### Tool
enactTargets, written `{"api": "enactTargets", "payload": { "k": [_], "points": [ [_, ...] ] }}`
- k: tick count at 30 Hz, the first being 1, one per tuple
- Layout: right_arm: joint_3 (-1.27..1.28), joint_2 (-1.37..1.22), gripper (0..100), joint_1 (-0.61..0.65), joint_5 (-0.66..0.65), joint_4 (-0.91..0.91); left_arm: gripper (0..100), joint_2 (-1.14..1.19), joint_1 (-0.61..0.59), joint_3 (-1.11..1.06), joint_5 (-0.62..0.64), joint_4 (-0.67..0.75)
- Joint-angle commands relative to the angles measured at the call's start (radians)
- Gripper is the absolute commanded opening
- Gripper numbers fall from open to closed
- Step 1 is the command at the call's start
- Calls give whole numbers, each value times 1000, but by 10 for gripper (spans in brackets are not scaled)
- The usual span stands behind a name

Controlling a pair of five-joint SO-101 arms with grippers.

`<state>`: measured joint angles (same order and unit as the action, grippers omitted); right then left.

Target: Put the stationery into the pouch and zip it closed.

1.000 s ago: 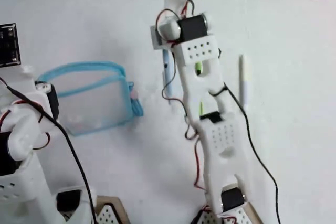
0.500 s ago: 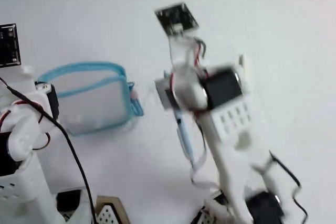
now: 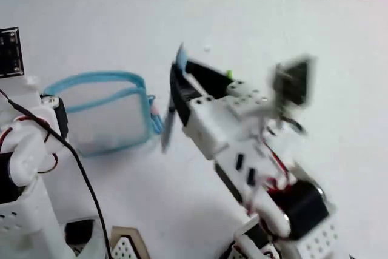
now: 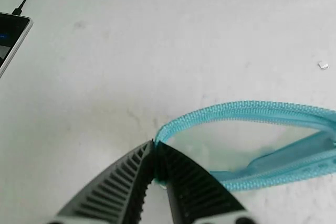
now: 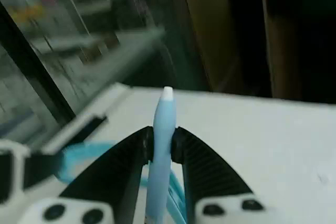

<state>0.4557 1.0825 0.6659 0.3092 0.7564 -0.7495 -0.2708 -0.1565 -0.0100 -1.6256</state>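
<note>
one pouch (image 3: pixel 106 116), clear with a blue zipper band, lies on the left part of the white table (image 3: pixel 315 28) with its mouth open. in the left wrist view the zipper (image 4: pixel 252 109) makes an open loop; we get one end of it, and the rest is cut off at the frame edge.

one blue pen (image 3: pixel 168 127) is off the table, held in the right gripper (image 3: pixel 177 92) just beside the pouch's right end. it is tilted, with one end above the jaws and one below. in the right wrist view the right gripper (image 5: pixel 163 134) is clamped narrow on the blue pen (image 5: pixel 165 106), whose pale tip pokes past the fingertips. the pouch (image 5: pixel 79 156) shows there as a blue streak, hard to make out.

the left gripper (image 4: pixel 155 149) is closed down on the zipper band, pinching its end. in the high view the left arm (image 3: pixel 30 150) sits at the pouch's left end, and its body hides the fingers.

we count two arms. one green bit (image 3: pixel 229 75) sticks out behind the right arm (image 3: pixel 242 150); it is mostly hidden and we can't tell what it is.

one dark flat device (image 3: pixel 9 50) sits at the table's left edge, cut off by the frame, same in the left wrist view (image 4: pixel 8 38). one pale scrap (image 4: pixel 323 65) lies on the table, too small to identify.
</note>
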Motion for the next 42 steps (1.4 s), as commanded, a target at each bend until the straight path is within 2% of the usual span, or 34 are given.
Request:
{"api": "enactTargets", "payload": {
  "k": [1,11,18,23,31,37,42],
  "points": [
    [-18,25,17,4,23,-266,23,77,15,-49,-6,-40],
    [-23,-197,17,36,15,-527,23,81,19,-49,-6,-41],
    [-25,-358,17,82,-69,-671,23,81,16,-49,-6,-41],
    [-17,-423,17,107,-127,-680,23,81,16,-49,-6,-40],
    [-18,-533,17,104,-133,-684,23,81,16,-49,-6,-40],
    [-17,-567,17,128,-238,-676,23,81,16,-49,-6,-40],
    [-17,-567,21,199,-359,-535,23,79,16,-49,-6,-40]
  ]
}}
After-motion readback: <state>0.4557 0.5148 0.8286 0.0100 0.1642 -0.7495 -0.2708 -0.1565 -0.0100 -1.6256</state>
